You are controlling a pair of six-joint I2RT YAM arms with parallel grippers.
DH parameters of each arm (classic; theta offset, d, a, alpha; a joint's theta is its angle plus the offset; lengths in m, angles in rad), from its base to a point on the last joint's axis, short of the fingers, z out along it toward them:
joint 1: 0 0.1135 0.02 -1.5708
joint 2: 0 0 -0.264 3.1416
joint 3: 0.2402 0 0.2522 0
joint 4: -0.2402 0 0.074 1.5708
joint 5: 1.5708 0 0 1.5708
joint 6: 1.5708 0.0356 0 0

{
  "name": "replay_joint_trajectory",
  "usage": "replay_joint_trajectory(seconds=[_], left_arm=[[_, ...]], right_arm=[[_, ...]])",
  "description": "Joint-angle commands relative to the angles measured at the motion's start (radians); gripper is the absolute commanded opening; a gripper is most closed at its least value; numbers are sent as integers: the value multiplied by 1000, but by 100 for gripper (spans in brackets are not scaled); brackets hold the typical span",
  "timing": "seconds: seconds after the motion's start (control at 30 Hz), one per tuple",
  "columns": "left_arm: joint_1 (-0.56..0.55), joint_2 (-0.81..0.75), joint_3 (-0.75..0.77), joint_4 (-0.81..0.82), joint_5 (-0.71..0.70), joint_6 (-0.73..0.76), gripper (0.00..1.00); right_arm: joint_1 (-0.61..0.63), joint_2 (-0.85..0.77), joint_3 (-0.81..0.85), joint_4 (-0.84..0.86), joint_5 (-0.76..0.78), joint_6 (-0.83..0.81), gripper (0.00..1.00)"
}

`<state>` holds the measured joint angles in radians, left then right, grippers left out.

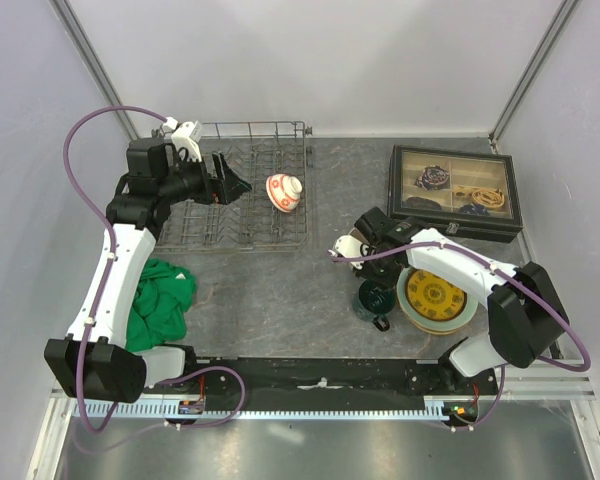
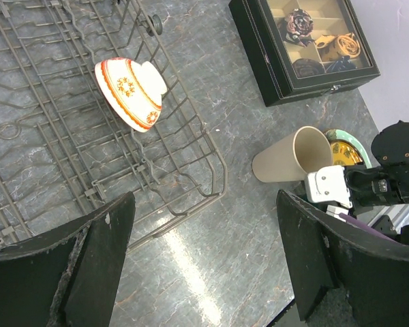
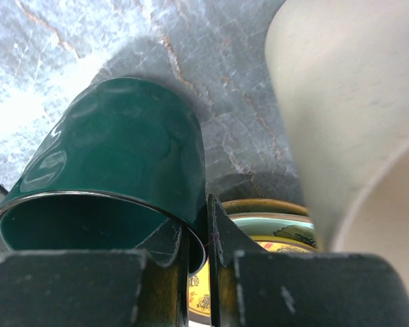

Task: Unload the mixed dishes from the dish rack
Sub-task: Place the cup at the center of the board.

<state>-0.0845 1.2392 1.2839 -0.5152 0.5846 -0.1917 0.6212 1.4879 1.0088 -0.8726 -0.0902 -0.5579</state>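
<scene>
The rectangular grey metal wire dish rack (image 1: 195, 215) sits at the upper left of the top view, on the grey stone-patterned worktop (image 1: 280, 300). Only the small red-and-white bowl (image 1: 284, 192) is in it, tipped on its side near the rack's right end. The left claw (image 1: 235, 180) hangs over the middle of the rack, left of the bowl, with its fingers spread wide and nothing between them.

At the right centre of that view, off the rack, the glossy dark green mug (image 3: 116, 157) is tilted, its mouth towards the right wrist camera. The right claw (image 3: 201, 228) is pressed together on the mug's rim wall, one finger inside and one outside. Just right of the mug, the round yellow-gold patterned dish (image 1: 437, 298) lies on top of the pale green plate (image 3: 273, 221). The tall beige cup (image 2: 290, 155) stands upright just beside them. A dark-framed rectangular box (image 1: 453, 190) of trinkets stands at the upper right, and a crumpled green cloth (image 1: 160, 300) lies at the lower left.
</scene>
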Motion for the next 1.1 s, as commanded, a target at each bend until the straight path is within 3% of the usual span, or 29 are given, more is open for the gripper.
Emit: replay_joint_trajectory(seconds=[0.0, 0.3, 0.77, 1.07], left_arm=[[5, -6, 28, 9, 20, 44, 91], [5, -4, 31, 12, 21, 43, 91], [5, -7, 29, 14, 23, 41, 91], [5, -3, 32, 14, 26, 46, 91]], right_arm=[[12, 6, 27, -48, -8, -19, 0], [14, 2, 30, -28, -5, -5, 1], [18, 0, 48, -6, -3, 16, 31], [22, -23, 63, -6, -5, 32, 38]])
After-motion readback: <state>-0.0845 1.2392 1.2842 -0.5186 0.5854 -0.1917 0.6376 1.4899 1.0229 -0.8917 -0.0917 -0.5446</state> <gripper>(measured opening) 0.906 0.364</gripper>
